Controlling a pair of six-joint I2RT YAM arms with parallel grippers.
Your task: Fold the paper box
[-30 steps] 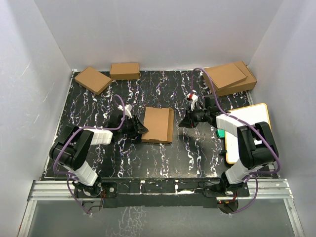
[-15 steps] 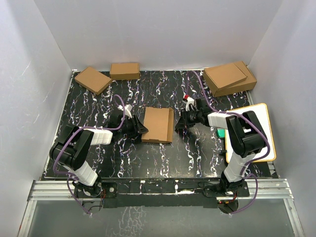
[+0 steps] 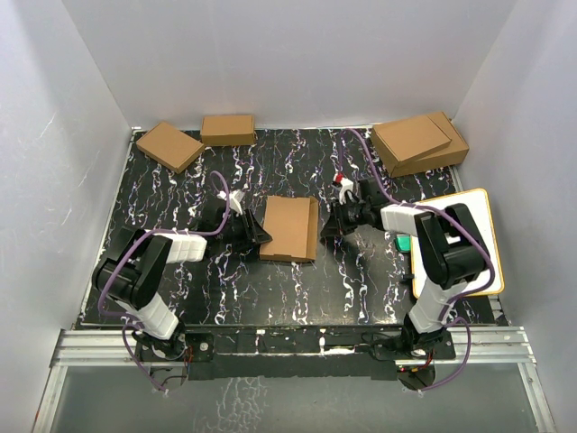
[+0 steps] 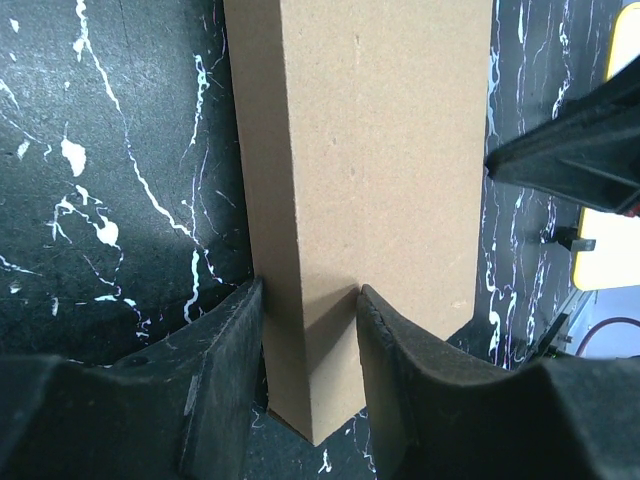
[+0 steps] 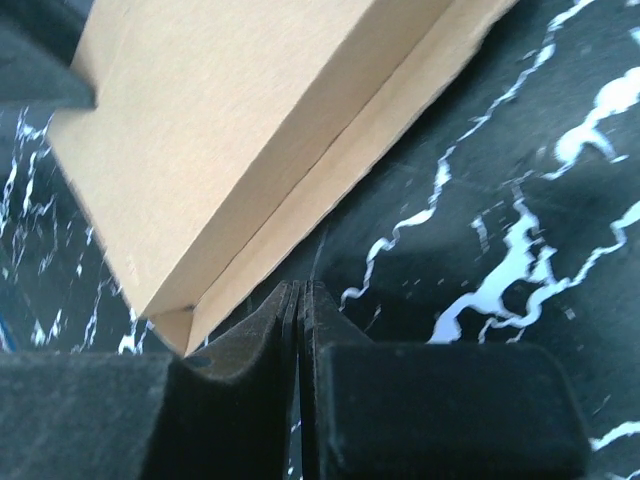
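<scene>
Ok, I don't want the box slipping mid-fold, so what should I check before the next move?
1. Left gripper clamped on the paper box edge: ok.
2. Right gripper shut, holding nothing: ok.
3. Right gripper touching the paper box: cannot tell.
4. Flap tucked in: cannot tell.
5. Stacked boxes apart from the paper box: ok.

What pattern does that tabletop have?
The flat tabletop is black with white marble-like veins, clearest in the top external view.
</scene>
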